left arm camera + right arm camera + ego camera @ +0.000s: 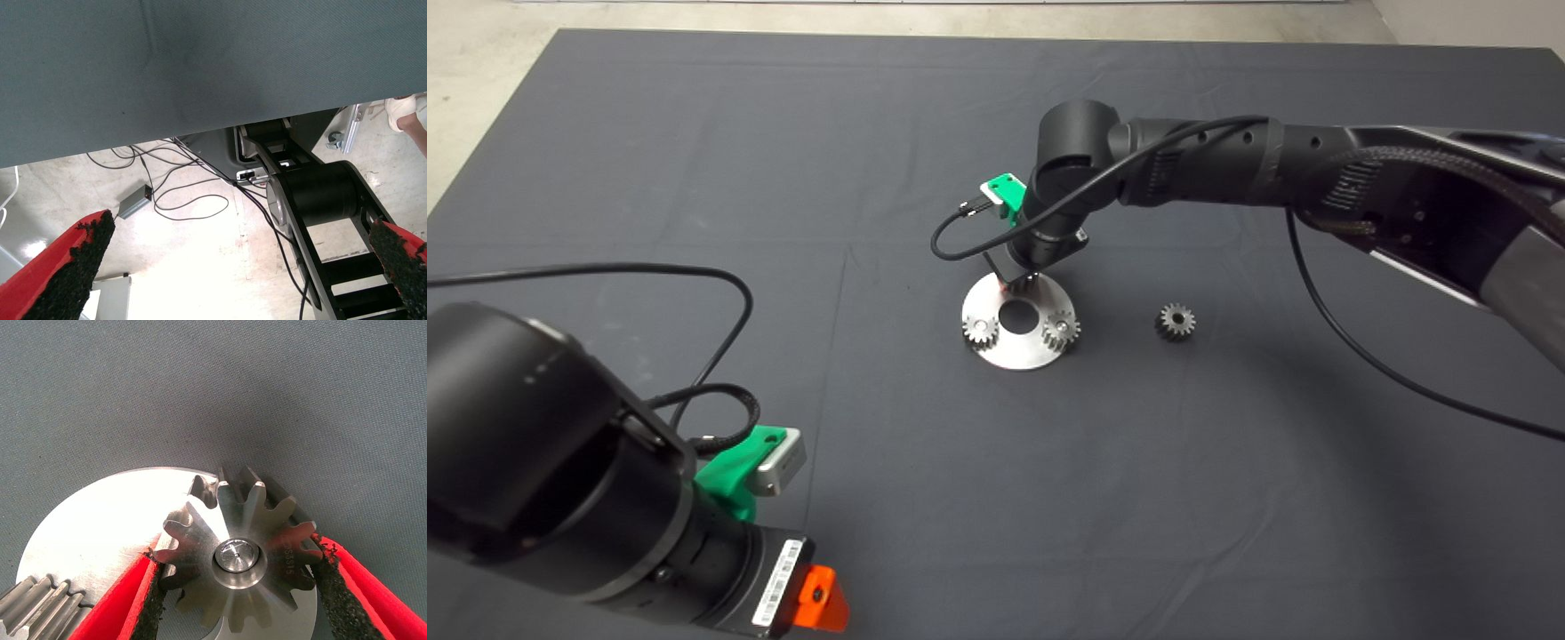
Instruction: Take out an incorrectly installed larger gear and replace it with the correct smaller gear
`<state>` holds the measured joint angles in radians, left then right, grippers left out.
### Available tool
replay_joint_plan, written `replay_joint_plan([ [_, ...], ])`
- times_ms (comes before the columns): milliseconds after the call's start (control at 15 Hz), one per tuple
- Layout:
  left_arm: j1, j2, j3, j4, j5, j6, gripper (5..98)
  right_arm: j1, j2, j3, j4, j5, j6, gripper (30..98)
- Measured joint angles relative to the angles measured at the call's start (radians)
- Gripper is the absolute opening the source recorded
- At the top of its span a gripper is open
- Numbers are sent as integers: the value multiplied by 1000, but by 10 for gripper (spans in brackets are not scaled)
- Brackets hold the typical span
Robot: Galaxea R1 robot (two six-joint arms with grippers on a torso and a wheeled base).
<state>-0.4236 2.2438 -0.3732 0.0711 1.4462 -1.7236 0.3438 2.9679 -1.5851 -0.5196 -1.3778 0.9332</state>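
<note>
we see the right gripper [237, 587] over the round steel plate [100, 527], its pads pinching the larger gear [240, 547] between them; the left gripper [227, 267] waits spread.

A dark grey mat [871, 178] covers the table, creased faintly near its middle. At its centre lies a round steel plate [1016, 351] with a big centre hole. Pale concrete floor [480, 44] shows at eleven o'clock. Beyond the mat's edge, cables [193, 200], a small grey box [135, 201] and a person's shoe [403, 110] show on the floor.
</note>
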Motion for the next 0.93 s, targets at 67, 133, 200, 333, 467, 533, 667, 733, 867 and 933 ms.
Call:
replay_joint_plan([
  [67, 0, 0, 0, 0, 0, 0, 982, 0, 0, 0, 0, 2, 0, 510],
  [133, 0, 0, 0, 0, 0, 0, 982, 0, 2, 0, 0, 2, 0, 510],
  [200, 0, 0, 0, 0, 0, 0, 982, 0, 2, 0, 0, 1, 0, 510],
  [333, 0, 0, 0, 0, 0, 0, 982, 0, 2, 0, 0, 2, 0, 501],
  [467, 0, 0, 0, 0, 0, 0, 982, 0, 2, 0, 0, 1, 0, 501],
  [533, 0, 0, 0, 0, 0, 0, 982, 0, 2, 0, 0, 1, 0, 491],
  [667, 0, 0, 0, 0, 0, -1, 982, 0, 2, 0, 0, 2, 0, 491],
  [733, 0, 0, 0, 0, 0, -8, 982, 0, 2, 0, 0, 1, 0, 490],
  [867, 0, 0, 0, 0, 0, -8, 982, 0, 2, 0, 0, 1, 0, 484],
  [933, 0, 0, 0, 0, 0, -8, 982, 0, 2, 0, 0, 1, 0, 484],
])
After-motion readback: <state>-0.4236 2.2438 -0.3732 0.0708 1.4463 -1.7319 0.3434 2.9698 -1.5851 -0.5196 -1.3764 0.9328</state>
